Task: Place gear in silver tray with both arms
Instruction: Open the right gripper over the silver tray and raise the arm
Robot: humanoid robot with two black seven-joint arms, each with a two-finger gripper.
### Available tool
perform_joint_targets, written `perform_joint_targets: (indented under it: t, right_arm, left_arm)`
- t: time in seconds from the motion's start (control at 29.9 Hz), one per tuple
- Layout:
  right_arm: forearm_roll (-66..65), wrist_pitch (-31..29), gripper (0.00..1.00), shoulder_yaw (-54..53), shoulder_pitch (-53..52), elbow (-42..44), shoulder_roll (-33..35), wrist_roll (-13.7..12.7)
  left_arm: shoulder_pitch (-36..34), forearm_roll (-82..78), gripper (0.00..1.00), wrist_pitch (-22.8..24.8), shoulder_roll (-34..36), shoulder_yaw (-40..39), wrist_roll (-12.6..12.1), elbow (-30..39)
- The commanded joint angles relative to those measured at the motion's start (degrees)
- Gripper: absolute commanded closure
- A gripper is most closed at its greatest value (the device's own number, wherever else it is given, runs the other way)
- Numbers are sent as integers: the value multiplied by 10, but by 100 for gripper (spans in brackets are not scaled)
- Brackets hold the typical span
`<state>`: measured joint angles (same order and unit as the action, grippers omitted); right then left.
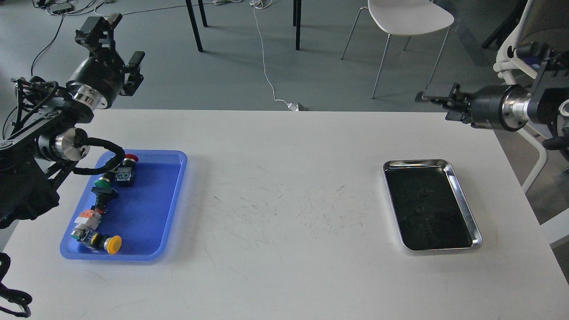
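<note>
White table (284, 275), grey floor beyond. Left gripper (122, 44) hangs spread and empty above the blue tray (146, 222); it should descend squarely on one push-button part (109, 243). Silver tray (462, 195) lies bare, well apart. Right gripper (433, 95) is edge-on; it is open and empty.

The right pincer (433, 98) is dark, its fingers spread apart.

Even, soft daylight, bright on the white bench (284, 275). Shadows are faint, perhaps cast from above. The silver tray (462, 195) shows rim glare and a dark reflective bottom. Focus is sharp except on the moving right gripper.
</note>
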<state>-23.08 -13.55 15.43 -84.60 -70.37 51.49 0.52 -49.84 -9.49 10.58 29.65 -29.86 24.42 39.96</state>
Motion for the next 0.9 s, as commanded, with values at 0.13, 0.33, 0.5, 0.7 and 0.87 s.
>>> perform_joint_targets:
  t: [0.13,0.33,0.5,0.7,0.87]
  right_arm:
    - [243,8,4,-233,158,124,-26,37]
    - [413,-26,4,-402,327,179,-66,84]
    - [433,-82,3,-536,484,168,-122,95]
    - [431,-91,1,-612,551,155,-160,97]
    - [431,-91,1,-624,549,154,-170,97]
  left_arm:
    - [-24,-6,7,18,-74,7,-13,-124]
    - [-38,4,6,64,-119,0,-46,-185]
    - [-44,46,6,74,-144,-2,-47,-221]
    - [-44,93,6,86,-150,-2,-46,-232]
    - [-43,95,6,105,-151,-12,-36,-232]
